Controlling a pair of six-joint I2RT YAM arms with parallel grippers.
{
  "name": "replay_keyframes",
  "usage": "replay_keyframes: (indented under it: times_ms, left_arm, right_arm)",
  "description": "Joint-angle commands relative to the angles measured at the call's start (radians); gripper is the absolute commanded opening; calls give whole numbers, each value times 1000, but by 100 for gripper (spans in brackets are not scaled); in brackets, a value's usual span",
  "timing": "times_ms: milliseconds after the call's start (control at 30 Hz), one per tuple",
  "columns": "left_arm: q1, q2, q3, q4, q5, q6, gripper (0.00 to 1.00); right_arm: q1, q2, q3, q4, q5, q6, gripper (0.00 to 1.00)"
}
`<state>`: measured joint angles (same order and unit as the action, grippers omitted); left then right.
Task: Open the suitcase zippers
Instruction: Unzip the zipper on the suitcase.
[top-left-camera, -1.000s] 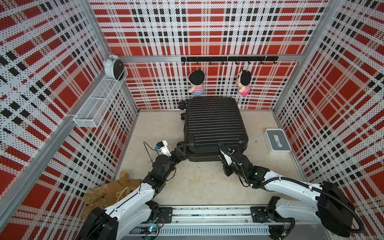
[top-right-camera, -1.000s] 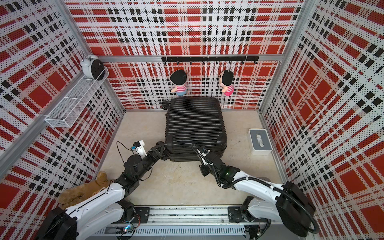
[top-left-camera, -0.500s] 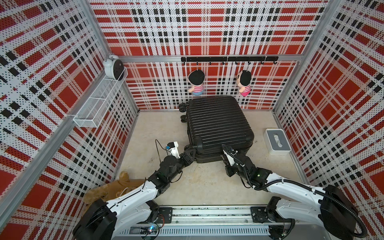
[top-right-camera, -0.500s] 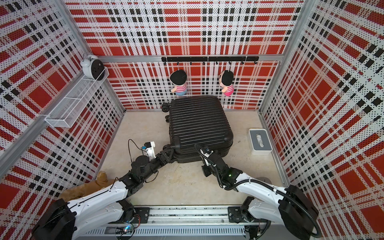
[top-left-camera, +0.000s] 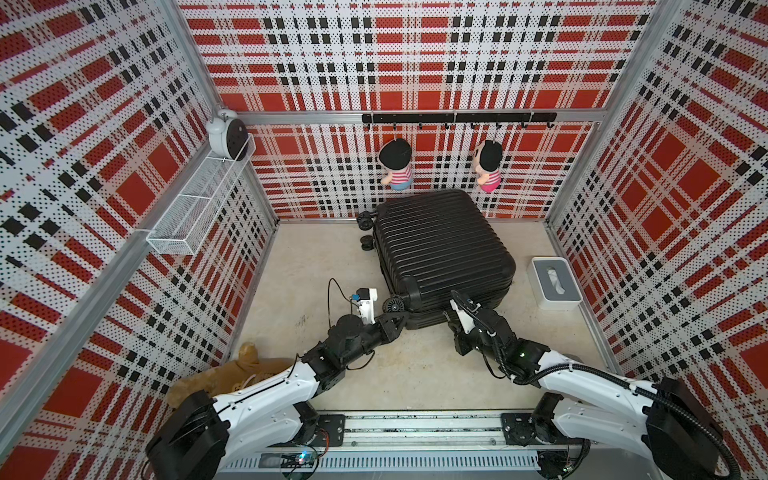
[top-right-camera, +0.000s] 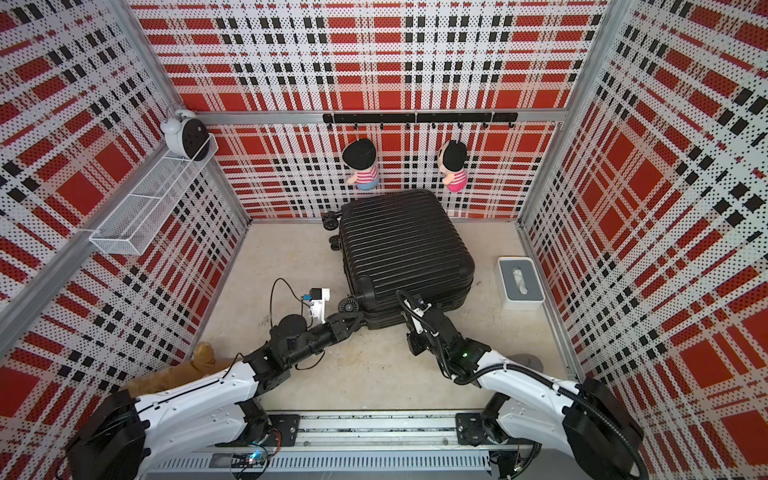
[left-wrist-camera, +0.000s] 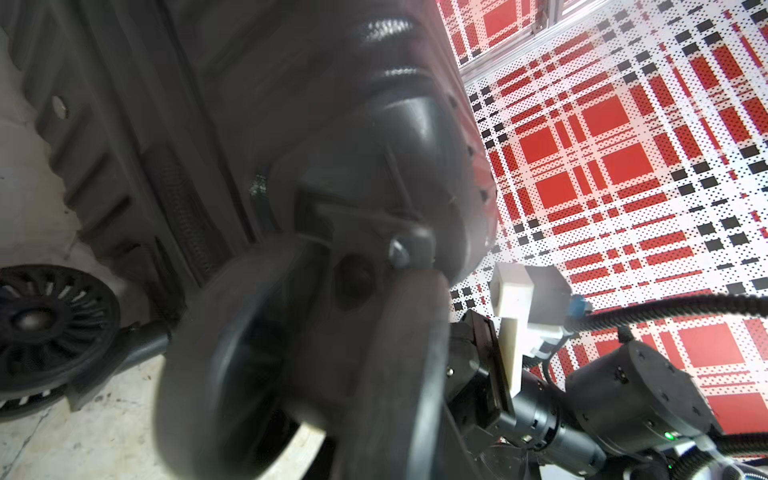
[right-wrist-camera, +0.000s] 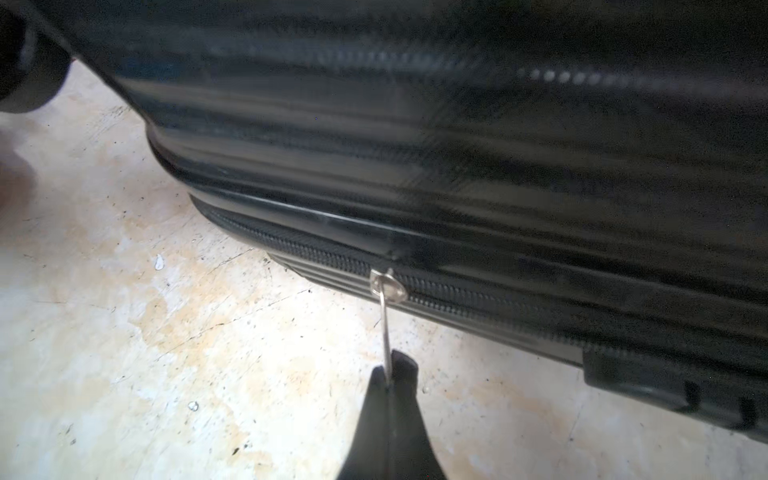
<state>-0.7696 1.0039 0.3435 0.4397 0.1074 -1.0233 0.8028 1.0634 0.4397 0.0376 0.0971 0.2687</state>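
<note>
Suitcase laid flat on counter, far middle. Step in hand: unzipping, judged barely begun. Right tool pinched fully shut on silver zipper pull, tab held out from zipper track. Left tool closed at near corner beside spinner wheel; hold not discernible. Next: pull to be drawn along seam, case braced.

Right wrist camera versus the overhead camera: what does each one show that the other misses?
Only the right wrist view: the right gripper pinched shut on a thin silver zipper pull, and the teeth of the zipper along the seam. Only a top view: the left gripper at the case's near corner by a wheel, two hanging dolls, a tissue box and an alarm clock. Both: the black ribbed suitcase lying on the beige floor.
</note>
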Motion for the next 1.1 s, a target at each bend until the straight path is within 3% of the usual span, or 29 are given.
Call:
replay_keyframes:
  times_ms: [0,333,600,800,1067]
  left_arm:
    - [6,-11,12,-150,-75,47,21]
    - [50,-29,-29,-113,-31,43,28]
    - [67,-115,-55,-155,-53,38,58]
    - [163,-187,-95,-146,2,27,70]
    - [296,-225,-98,-93,113,32,76]
  right_arm:
    - [13,-19,-7,49,-70,3,0]
    - [75,42,25,82,-48,4,0]
    - [84,57,30,88,-37,7,0]
    - [85,67,28,93,-39,10,0]
    - [87,72,24,106,-34,10,0]
